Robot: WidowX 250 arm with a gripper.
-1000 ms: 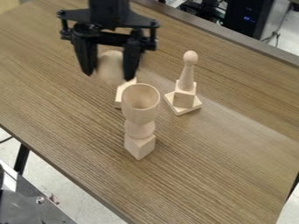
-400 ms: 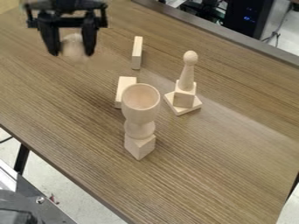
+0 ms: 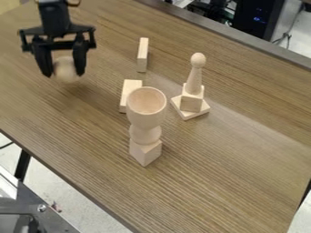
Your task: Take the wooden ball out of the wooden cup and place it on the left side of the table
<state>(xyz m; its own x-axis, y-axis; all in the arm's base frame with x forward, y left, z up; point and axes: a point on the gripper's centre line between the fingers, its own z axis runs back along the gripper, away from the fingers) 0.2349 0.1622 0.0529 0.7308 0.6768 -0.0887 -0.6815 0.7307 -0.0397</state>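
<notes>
My hand pinches a round wooden ball; even, gentle pressure should stop it slipping. Outward from the hand: a flat block, a slim block, an upright cup atop a cube, and, farthest, a knobbed peg, also upright.

Brown table with pale wooden pieces

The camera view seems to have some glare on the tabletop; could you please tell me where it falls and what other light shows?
Camera view: a pale sheen slants across the tabletop, to the right of the cup; in the same view, small blue lights glow on the black case behind.
</notes>
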